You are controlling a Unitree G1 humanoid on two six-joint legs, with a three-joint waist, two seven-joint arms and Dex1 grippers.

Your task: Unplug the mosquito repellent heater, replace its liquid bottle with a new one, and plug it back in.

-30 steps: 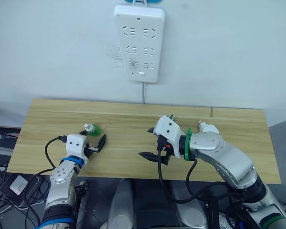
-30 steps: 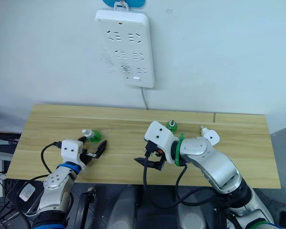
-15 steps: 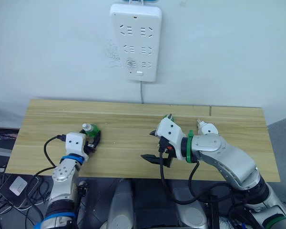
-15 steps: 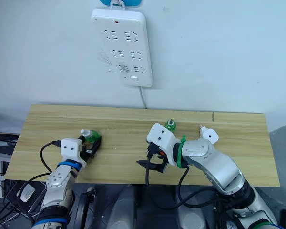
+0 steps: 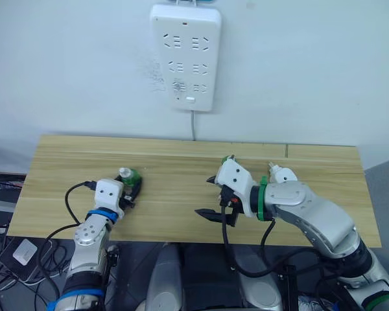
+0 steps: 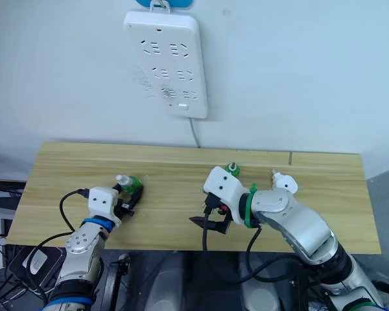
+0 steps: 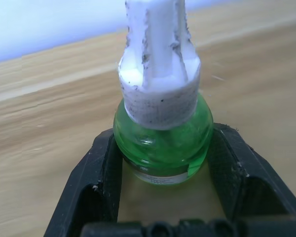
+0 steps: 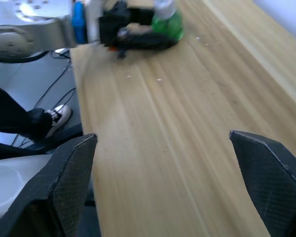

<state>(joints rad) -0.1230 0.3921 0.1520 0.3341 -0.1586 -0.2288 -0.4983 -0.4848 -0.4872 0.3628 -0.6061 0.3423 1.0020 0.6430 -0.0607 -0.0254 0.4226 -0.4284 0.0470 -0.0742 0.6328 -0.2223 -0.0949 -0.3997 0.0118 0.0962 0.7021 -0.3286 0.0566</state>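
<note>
A green liquid bottle (image 5: pixel 129 176) with a white wick cap stands at the table's left. My left gripper (image 5: pixel 131 187) is shut on it, and the fingers (image 7: pixel 101 173) press both sides of the green body (image 7: pixel 163 140). My right gripper (image 5: pixel 209 197) hovers open over the table's middle front with nothing between its fingers (image 8: pixel 69 182). A second green bottle (image 6: pixel 233 170) stands just behind the right wrist. The white mosquito repellent heater (image 5: pixel 282 174) lies unplugged on the table at the far right, partly hidden by my right arm.
A tall white power strip (image 5: pixel 185 55) hangs on the wall above the wooden table (image 5: pixel 168 155), and its cable (image 5: pixel 194 126) drops behind the table's back edge. Cables trail off the front edge near my left arm.
My left gripper moved forward from beside the green bottle and shut around it. The right gripper stayed open and drifted slightly to the right.
</note>
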